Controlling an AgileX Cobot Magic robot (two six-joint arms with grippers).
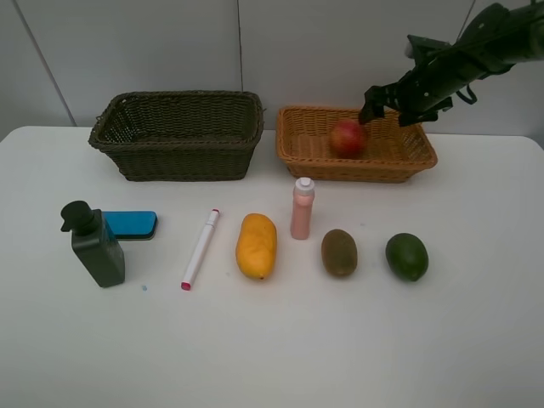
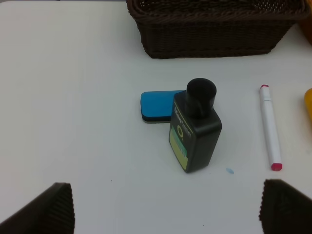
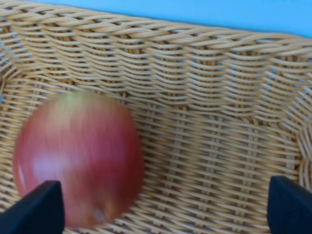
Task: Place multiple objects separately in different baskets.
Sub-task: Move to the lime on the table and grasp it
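White table [image 1: 280,357] bears dark basket [image 1: 178,157] and tan basket [image 1: 357,170] before grey wall [image 1: 170,42]

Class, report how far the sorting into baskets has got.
Done: the red fruit lies in the tan basket. In hand: nothing; both the right hand, above that basket, and the left hand are open. Left: pump bottle, eraser, marker, mango, pink bottle, kiwi, lime on the table; dark basket looks empty.
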